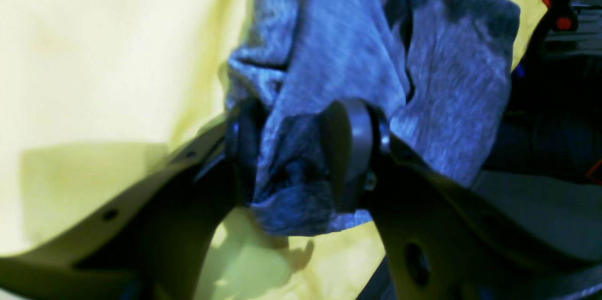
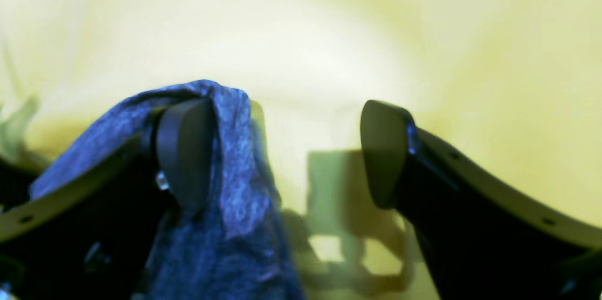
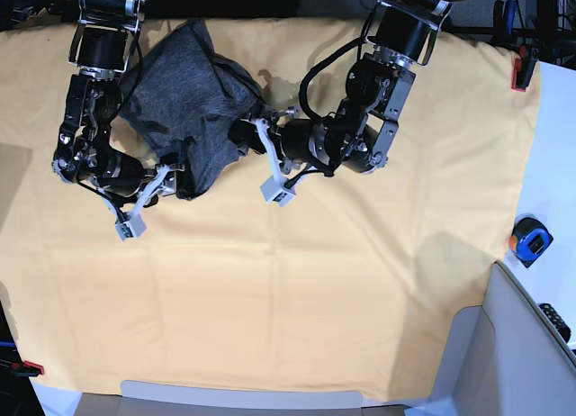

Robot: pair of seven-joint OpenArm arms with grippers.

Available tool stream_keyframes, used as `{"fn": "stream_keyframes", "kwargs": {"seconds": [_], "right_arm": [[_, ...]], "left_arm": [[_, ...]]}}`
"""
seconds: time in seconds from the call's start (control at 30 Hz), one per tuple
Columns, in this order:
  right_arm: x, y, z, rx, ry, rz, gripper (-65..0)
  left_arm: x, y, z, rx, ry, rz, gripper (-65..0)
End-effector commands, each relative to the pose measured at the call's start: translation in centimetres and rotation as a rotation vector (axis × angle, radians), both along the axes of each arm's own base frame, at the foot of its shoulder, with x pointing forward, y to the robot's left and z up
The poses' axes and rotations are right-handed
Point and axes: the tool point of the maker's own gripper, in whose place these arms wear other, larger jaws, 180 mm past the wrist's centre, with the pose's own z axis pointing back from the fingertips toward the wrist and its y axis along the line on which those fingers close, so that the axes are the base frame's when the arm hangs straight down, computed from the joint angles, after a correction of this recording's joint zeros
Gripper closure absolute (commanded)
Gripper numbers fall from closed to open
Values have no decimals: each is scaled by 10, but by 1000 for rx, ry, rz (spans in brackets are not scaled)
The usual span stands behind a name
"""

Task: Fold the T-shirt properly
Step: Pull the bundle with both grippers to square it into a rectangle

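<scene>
The T-shirt [image 3: 189,92], dark grey and plain, lies crumpled in a heap left of the middle of the table. My left gripper [image 3: 251,134] is at the heap's right edge. In the left wrist view a bunch of T-shirt [image 1: 357,46] fabric fills the gap between its fingers, and the left gripper [image 1: 296,149] is part open around it. My right gripper [image 3: 169,178] is at the heap's lower edge. The right wrist view shows the right gripper [image 2: 282,149] open, its jaws wide apart over bare cloth. A fold of the T-shirt [image 2: 235,173] hangs over only the left finger.
A yellow-orange table cloth [image 3: 315,290] covers the table. A blue and orange tape measure [image 3: 529,239] sits on the white surface at the right. A red clamp [image 3: 517,74] holds the cloth's right edge. A grey panel [image 3: 504,344] stands at the lower right.
</scene>
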Motion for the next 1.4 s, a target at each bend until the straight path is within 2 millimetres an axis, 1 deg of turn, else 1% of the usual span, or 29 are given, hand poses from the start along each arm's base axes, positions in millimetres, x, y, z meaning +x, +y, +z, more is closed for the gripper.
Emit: {"fn": "stream_keyframes", "kwargs": {"seconds": [0.0, 0.07, 0.2, 0.23, 0.3, 0.4, 0.43, 0.53, 0.6, 0.7, 0.8, 0.83, 0.9, 0.97, 1.0, 1.03, 1.13, 1.23, 1.37], "right_arm": [[11, -3, 14, 8, -49, -10, -448], [11, -5, 15, 8, -51, -16, -434], [10, -8, 14, 0, -48, -18, -431], [10, -8, 14, 2, -46, -18, -431], [10, -8, 14, 2, -46, -18, -431], [11, -11, 15, 3, -52, -29, -431], [11, -13, 16, 6, -55, -36, -431], [12, -23, 19, 13, -64, -71, -431], [12, -33, 21, 19, -70, -105, -431], [10, -57, 25, 9, -81, -162, -431], [-2, -74, 19, -17, -36, -182, -431], [-9, -77, 14, -29, -5, -181, -431], [-25, -83, 3, -53, 44, -176, -431], [-40, -85, -3, -78, 63, -170, -431], [-47, -85, -5, -88, 70, -166, -431], [-54, -86, -6, -101, 73, -161, -431], [-72, -87, -9, -134, 91, -150, -431], [-89, -97, -10, -185, 110, -138, -431], [-109, -109, -12, -240, 138, -123, -431]], "left_arm": [[9, -9, 17, -44, -42, 0, -246], [8, -9, 15, -42, -36, -2, -245], [6, -9, 14, -42, -33, -3, -242], [6, -9, 14, -42, -33, -3, -231], [6, -9, 13, -41, -29, -3, -173], [3, -7, 3, -30, 2, 1, -33], [3, -6, -2, -22, 19, 4, 0], [1, -3, -14, -12, 52, 16, -6], [3, -4, -16, -15, 52, 26, -4], [4, -4, -16, -19, 47, 32, -3], [5, -3, -16, -17, 44, 34, -3], [6, -3, -16, -14, 42, 34, -3], [7, -2, -15, -13, 40, 36, -3], [7, -3, -17, -13, 48, 39, -3], [10, -3, -17, -11, 47, 41, -3], [15, -2, -16, -7, 42, 42, -3], [22, 0, -16, 1, 40, 45, -3], [26, 0, -18, -2, 39, 63, -3], [40, 3, -20, 10, 35, 79, -3]]}}
